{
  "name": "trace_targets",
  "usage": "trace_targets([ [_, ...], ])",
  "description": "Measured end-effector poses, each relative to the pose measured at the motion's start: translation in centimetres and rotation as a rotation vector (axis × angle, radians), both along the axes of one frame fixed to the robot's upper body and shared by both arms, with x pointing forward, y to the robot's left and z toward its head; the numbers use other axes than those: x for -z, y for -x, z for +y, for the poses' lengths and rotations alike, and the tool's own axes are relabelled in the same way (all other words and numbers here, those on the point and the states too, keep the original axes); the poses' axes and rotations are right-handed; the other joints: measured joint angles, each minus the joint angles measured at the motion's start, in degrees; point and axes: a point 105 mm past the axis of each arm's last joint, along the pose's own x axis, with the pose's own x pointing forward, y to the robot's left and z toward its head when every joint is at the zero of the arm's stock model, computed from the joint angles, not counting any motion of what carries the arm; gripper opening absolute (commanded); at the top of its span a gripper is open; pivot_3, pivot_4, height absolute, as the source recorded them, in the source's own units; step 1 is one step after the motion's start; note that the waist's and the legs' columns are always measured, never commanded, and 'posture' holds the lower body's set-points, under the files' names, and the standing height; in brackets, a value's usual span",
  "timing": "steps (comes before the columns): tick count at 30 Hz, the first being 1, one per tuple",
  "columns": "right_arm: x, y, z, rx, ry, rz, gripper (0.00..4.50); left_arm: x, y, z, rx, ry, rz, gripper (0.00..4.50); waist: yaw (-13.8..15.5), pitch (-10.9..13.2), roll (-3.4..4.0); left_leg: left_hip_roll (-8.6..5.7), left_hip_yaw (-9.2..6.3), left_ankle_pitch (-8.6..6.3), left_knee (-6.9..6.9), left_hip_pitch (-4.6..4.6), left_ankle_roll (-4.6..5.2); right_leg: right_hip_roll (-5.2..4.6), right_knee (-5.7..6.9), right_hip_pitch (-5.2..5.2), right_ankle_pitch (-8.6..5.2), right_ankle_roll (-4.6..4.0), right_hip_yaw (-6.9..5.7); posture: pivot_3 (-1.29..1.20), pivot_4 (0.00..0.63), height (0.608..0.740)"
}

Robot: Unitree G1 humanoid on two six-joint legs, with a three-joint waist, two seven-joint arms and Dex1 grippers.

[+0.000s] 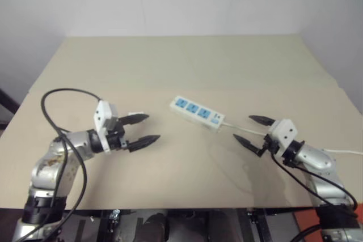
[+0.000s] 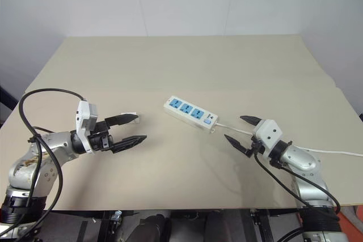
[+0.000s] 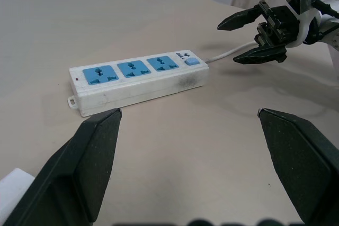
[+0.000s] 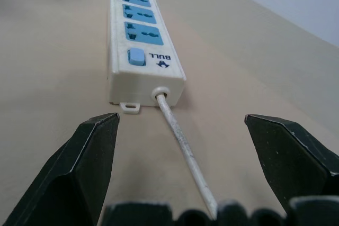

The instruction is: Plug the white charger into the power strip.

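Left end effector (image 2: 131, 129) fingers spread wide, holding nothing, hovering just beside the white charger (image 2: 130, 115) on the worktop (image 2: 181, 66). Right end effector (image 2: 240, 130) also wide apart, empty, aimed at the cord end of the power strip (image 2: 191, 113), which lies mid-worktop between both.

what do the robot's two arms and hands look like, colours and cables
Both arms are silver metal with black joint collars. Each hand, left hand and right hand, has a boxy white housing carrying two black, pointed fingers. A black cable loops high over the left arm; thinner black cables trail along the right.
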Motion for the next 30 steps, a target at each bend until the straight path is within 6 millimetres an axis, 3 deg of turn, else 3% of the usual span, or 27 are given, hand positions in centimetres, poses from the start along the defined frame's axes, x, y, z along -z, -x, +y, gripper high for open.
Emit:
trace_targets([
  [18, 0.4, 0.1, -0.1, -0.040, 0.019, 0.030, 4.47, 0.1, 0.0, -0.1, 0.004, -0.003, 0.003, 4.50, -0.03, 0.00, 0.00, 0.00, 0.05, 0.00, 0.01, 0.01, 0.00, 0.00, 0.00, -0.01, 0.01, 0.01, 0.05, 0.00, 0.150, 0.740],
  [24, 0.4, -2.6, -0.4, -0.078, 0.002, 0.149, 4.47, 0.1, -0.1, -0.4, 0.016, -0.006, 0.002, 4.50, -0.31, 0.01, -0.01, 0.02, 0.28, -0.04, -0.01, 0.18, 0.07, 0.07, 0.02, 0.03, 0.03, 0.04, 0.26, 0.00, 0.150, 0.740],
  [29, 1.9, -4.0, -0.2, -0.110, 0.062, 0.227, 4.47, 0.3, -0.1, -0.4, 0.014, -0.029, 0.005, 4.50, -0.21, 0.01, -0.02, 0.02, 0.39, 0.02, 0.00, 0.14, -0.04, 0.07, -0.04, -0.03, 0.03, 0.05, 0.33, 0.00, 0.150, 0.740],
  [30, 2.2, -4.3, -0.1, -0.116, 0.074, 0.241, 4.30, 0.3, -0.2, -0.3, 0.009, -0.038, 0.005, 4.50, -0.22, 0.01, -0.02, 0.03, 0.42, 0.03, 0.00, 0.14, -0.05, 0.06, -0.04, -0.04, 0.04, 0.05, 0.38, 0.00, 0.150, 0.740],
])
